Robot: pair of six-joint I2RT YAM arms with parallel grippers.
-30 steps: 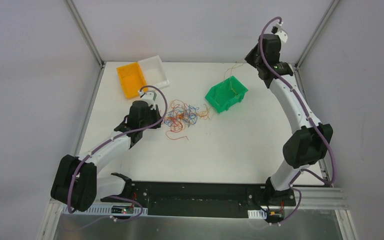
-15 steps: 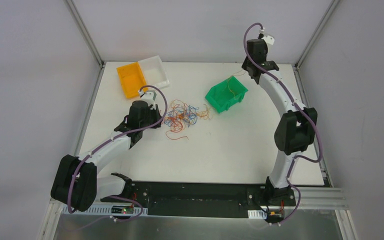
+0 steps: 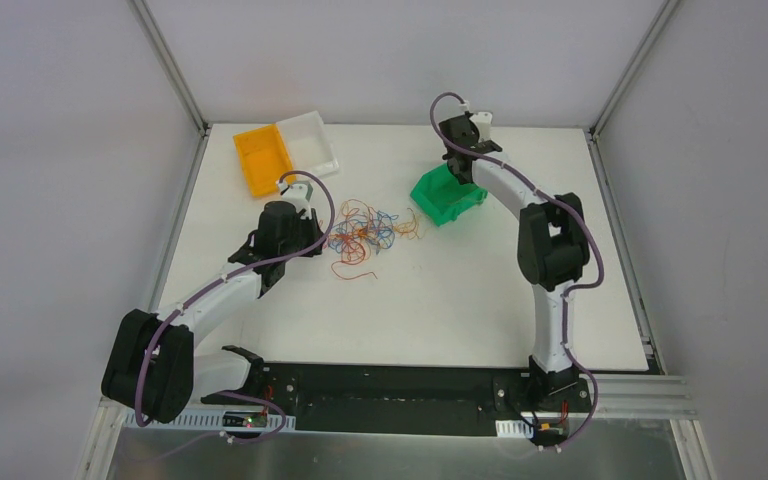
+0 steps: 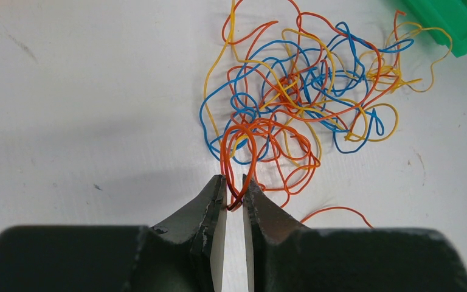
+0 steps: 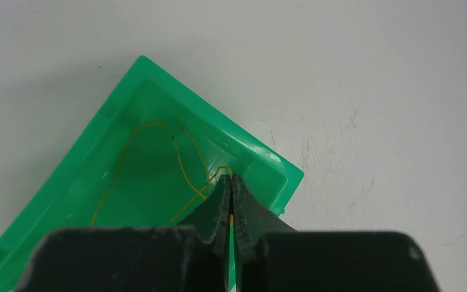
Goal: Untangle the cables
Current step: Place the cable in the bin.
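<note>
Top external, right tool (image 5: 231,180) swung over green bin (image 3: 430,196), cables (image 3: 365,228) unmoved

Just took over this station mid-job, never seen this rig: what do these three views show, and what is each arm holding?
Two robot arms are bolted at the near edge of a white table. The wide picture looks down from above and behind them; the other two come from wrist cameras. On the table lie a tangle of thin red, blue and yellow cables, an orange bin, a white bin and a green bin. The left end effector pinches a red loop at the tangle's edge. The right end effector, above the green bin, is shut on a yellow wire trailing into it.
</note>
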